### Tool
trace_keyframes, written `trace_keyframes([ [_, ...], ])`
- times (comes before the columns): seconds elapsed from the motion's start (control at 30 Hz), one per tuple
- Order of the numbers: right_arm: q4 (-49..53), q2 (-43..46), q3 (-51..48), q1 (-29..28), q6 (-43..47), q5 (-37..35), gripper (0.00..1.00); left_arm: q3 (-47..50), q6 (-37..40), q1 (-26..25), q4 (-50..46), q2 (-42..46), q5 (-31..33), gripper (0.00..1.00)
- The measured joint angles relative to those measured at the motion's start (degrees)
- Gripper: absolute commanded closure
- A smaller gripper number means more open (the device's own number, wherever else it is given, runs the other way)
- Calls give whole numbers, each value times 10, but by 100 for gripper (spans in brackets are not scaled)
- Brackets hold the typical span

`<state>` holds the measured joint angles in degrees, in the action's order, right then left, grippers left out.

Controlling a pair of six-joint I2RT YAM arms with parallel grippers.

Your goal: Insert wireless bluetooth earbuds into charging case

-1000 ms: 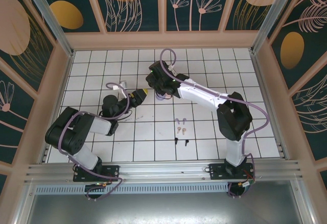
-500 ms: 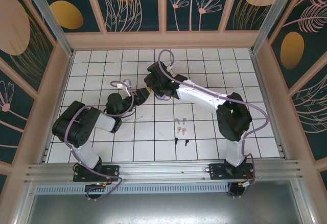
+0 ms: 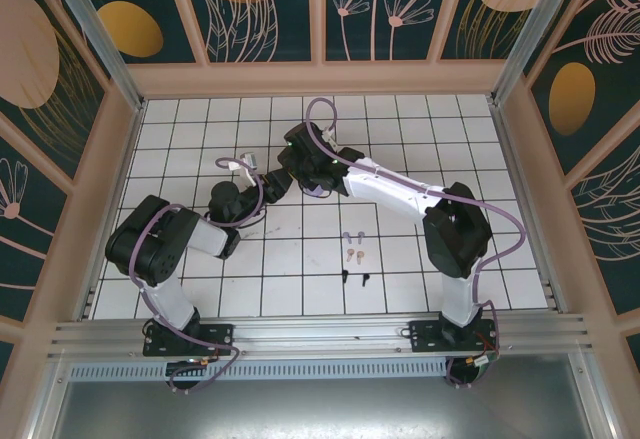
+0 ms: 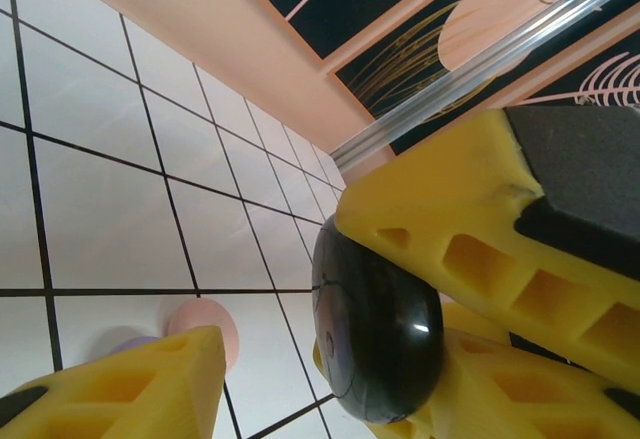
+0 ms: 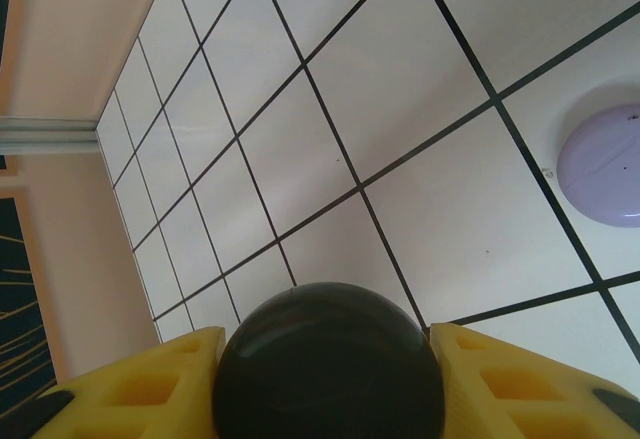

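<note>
Both arms reach inward, meeting mid-table. Right gripper (image 5: 325, 364) clamps black case (image 4: 375, 324), lid down. Left gripper (image 4: 275, 374) is about half open just beside it. Earbuds (image 3: 353, 255) lie loose on tiles (image 3: 200, 119), close together.

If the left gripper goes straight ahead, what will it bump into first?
Most likely the black charging case, held by the right gripper right in front of the left gripper. Depth is unclear.
</note>
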<state>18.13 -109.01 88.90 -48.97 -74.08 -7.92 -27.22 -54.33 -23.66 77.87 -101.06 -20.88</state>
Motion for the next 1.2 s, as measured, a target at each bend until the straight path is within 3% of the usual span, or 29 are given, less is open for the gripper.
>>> trace_keyframes([
  [0.77, -2, -2, 8, -3, 0, -19, 58, -2, -19, -7, 77, -26, 6, 95],
  [0.83, -2, -2, 9, -4, 0, -20, 53, -2, -19, -7, 81, -27, 7, 99],
  [0.97, -2, -2, 13, -4, -3, -21, 27, -2, -23, -7, 86, -28, 12, 100],
  [1.03, -2, -2, 18, -5, 2, -21, 19, -2, -28, -5, 85, -31, 19, 100],
  [1.2, -1, 12, 20, -3, 15, -30, 17, -1, -32, -3, 80, -33, 24, 100],
])
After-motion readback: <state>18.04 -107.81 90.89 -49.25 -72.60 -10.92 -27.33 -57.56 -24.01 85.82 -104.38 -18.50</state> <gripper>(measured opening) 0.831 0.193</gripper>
